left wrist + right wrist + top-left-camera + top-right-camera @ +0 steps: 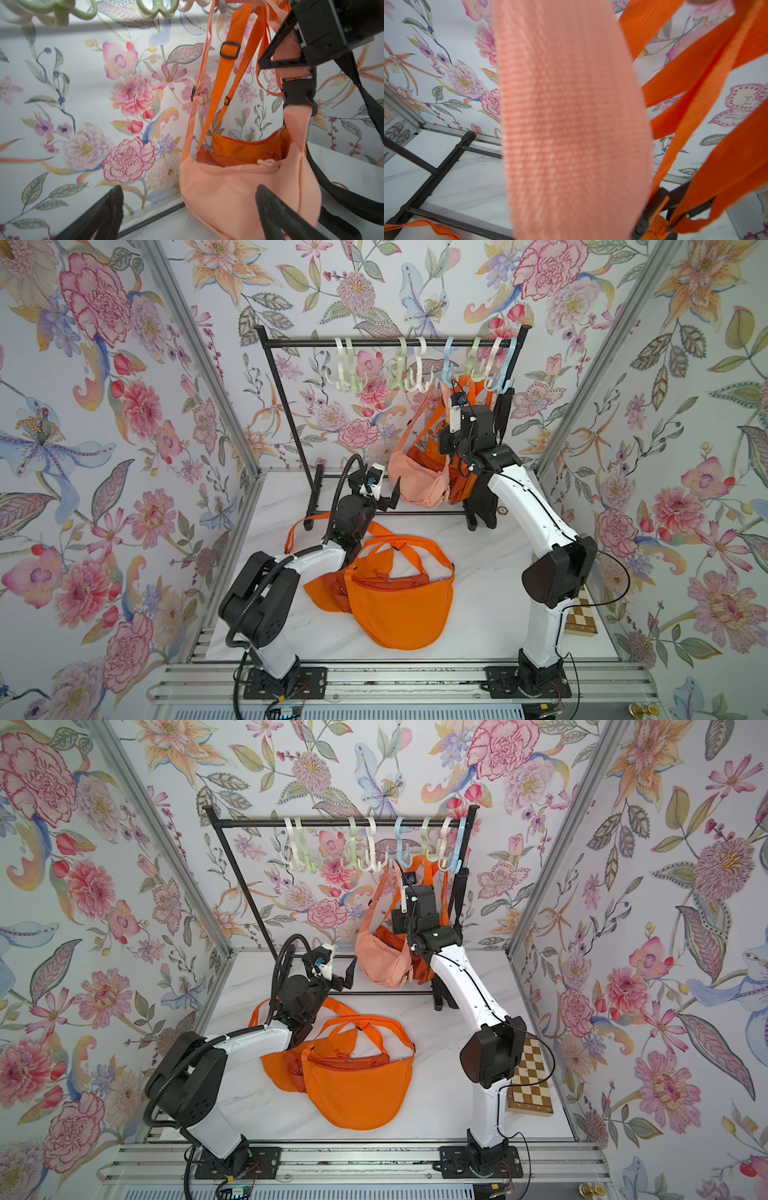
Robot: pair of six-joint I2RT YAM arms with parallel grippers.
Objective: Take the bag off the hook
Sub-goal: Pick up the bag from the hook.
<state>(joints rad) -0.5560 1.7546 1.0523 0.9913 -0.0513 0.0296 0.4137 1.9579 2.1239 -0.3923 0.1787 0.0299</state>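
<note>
The peach bag hangs by its strap from a pale blue hook on the black rack. My right gripper is raised just under the hooks and shut on the peach strap, above its black buckle. That strap fills the right wrist view and hides the jaws there. My left gripper is open, low beside the bag's body, with nothing held between its fingers.
An orange bag and a black bag hang right behind the peach one. Two orange bags lie on the white table by the left arm. A chessboard lies at the right edge. Several bare hooks hang further left.
</note>
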